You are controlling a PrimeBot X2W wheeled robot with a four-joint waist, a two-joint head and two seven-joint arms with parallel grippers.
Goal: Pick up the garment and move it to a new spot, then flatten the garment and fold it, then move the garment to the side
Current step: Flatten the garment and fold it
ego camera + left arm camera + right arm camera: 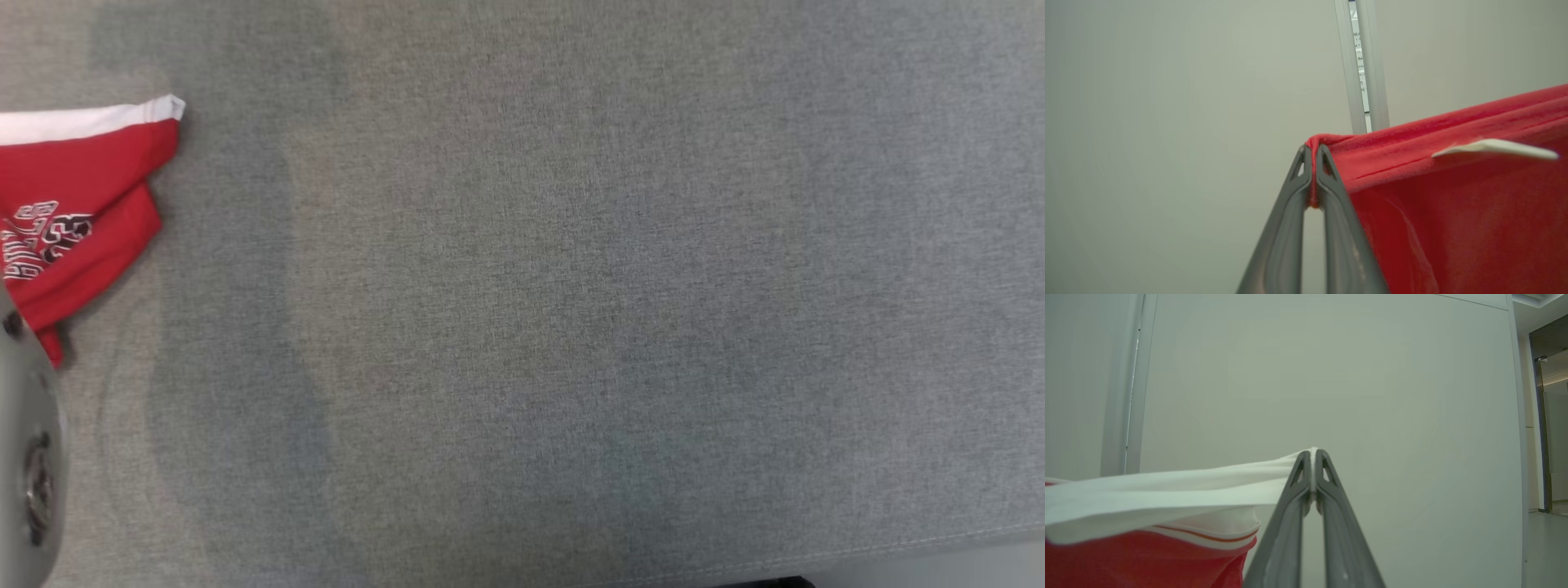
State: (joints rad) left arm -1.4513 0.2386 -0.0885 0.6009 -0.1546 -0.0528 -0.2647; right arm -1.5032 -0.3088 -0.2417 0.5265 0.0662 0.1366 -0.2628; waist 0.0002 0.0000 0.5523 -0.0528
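Observation:
The garment [77,204] is red with a white band; a red piece with black-and-white lettering lies at the head view's left edge on the grey cloth surface [539,310]. In the left wrist view my left gripper [1313,153] is shut on a bunched red edge of the garment [1453,192], which stretches off to the right. My right gripper [1313,454] is shut on the garment's white band [1167,486], pulled taut to the left, with red cloth hanging below it. Both wrist views look toward a pale wall, so the garment is held up off the surface.
A pale grey forearm [24,457] shows at the head view's lower left edge. The surface's seamed front edge [898,543] runs along the lower right. A metal wall strip [1361,65] stands behind the left gripper, and a doorway [1547,416] lies at the far right.

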